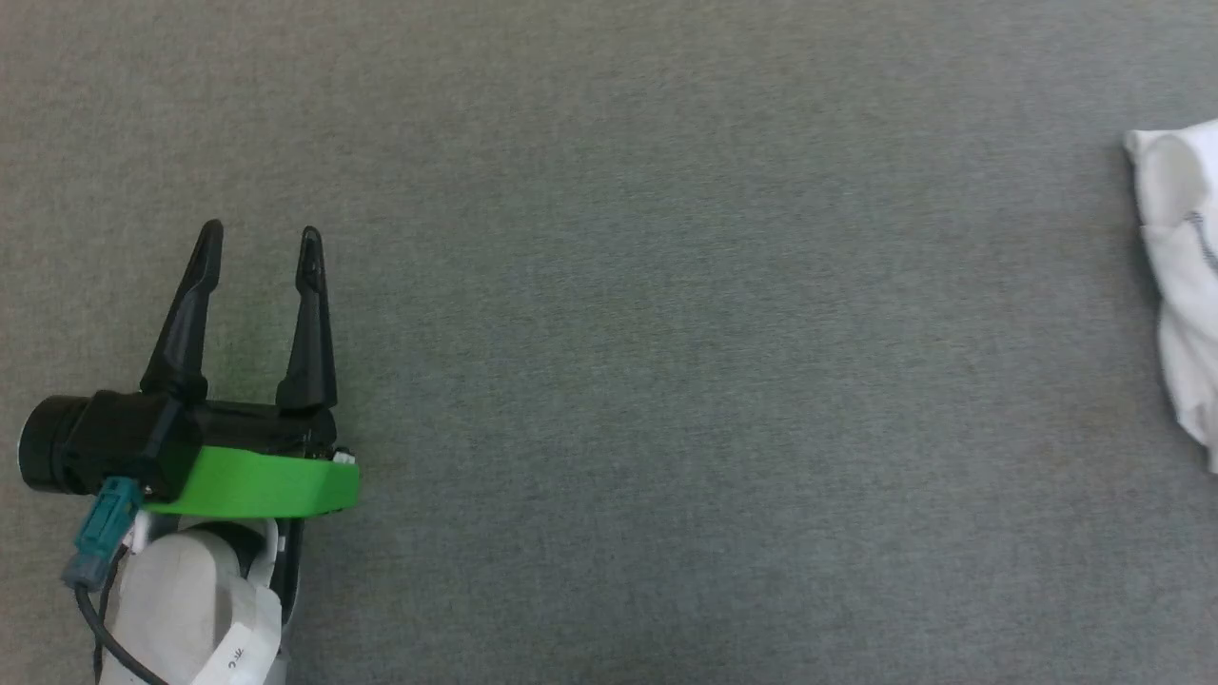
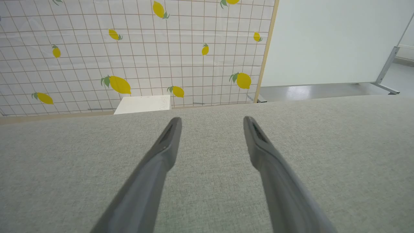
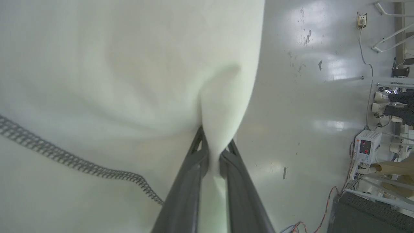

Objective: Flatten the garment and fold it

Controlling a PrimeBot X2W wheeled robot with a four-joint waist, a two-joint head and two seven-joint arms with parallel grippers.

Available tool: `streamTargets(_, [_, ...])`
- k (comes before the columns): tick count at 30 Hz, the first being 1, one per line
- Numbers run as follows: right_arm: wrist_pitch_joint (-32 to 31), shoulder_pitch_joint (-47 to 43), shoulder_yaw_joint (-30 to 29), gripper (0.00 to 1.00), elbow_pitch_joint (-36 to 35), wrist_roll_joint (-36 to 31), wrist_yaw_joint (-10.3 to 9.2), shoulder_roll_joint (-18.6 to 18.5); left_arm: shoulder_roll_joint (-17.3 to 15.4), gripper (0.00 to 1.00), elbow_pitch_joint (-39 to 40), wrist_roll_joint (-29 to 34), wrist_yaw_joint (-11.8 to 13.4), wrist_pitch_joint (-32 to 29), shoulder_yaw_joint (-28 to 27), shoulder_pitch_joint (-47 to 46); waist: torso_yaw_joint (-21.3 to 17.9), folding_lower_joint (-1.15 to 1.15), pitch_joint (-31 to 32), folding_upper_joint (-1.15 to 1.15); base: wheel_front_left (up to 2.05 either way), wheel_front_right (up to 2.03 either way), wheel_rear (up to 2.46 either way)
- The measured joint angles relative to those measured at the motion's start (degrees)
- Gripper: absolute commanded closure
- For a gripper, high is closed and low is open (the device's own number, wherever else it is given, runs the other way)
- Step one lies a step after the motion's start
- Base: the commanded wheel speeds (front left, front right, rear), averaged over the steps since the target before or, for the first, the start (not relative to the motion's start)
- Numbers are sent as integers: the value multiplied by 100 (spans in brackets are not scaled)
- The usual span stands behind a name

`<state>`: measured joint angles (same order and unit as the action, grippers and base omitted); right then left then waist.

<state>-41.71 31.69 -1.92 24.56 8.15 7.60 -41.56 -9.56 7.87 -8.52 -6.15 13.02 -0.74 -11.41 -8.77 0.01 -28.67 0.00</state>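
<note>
The counter (image 1: 666,381) in front of me is covered in a plain grey woven fabric, flat and without creases. In the left wrist view, a cloth backdrop (image 2: 129,48) stands past the counter's far edge, printed with a thin grid and scattered yellow lemons. Beside it is a plain white panel (image 2: 330,42) on a slanted metal leg (image 2: 385,69). The right wrist view looks onto a glossy pale floor (image 3: 307,129), scuffed in places, with a small device (image 3: 365,147) showing red digits and loose orange wires (image 3: 326,200) near it.

I count two tools, each with two dark fingers. My left tool (image 1: 261,230) is over the bare counter with its fingers spread wide and nothing between them. My right tool (image 3: 215,139) is closed tight on a pinched fold of the garment (image 3: 113,81).

There is one garment. In the head view it is a bunched white mass (image 1: 1185,257) at the far right edge, well apart from my left tool. One line of dark overlock stitching (image 3: 81,165) crosses it in the right wrist view. One white box (image 2: 142,104) sits at the counter's far edge, below the lemon cloth.
</note>
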Motion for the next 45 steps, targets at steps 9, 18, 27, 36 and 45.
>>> streamTargets(9, [347,53,-1014,0,136,-733,0,605,-46,0,-108,-11,54,19,-24,-3,189,0,-34,0,0,0,0])
streamTargets(18, [2196,660,-798,0,-871,-213,-1,1384,3,0,-342,-124,175,76,-119,63,133,-1,606,0,0,0,0])
streamTargets(27, [3801,127,-183,0,-2362,-70,0,2686,93,0,-555,-157,396,122,-216,114,199,-1,1451,0,0,0,0])
streamTargets(36, [5254,-1568,-545,0,-2697,-433,-1,3847,253,0,-1038,-200,449,118,-35,230,470,-2,2166,0,0,0,0])
streamTargets(45, [5590,-2691,-222,0,-2081,133,-2,3866,385,0,-1667,-314,410,120,230,318,797,-2,2603,0,0,0,0])
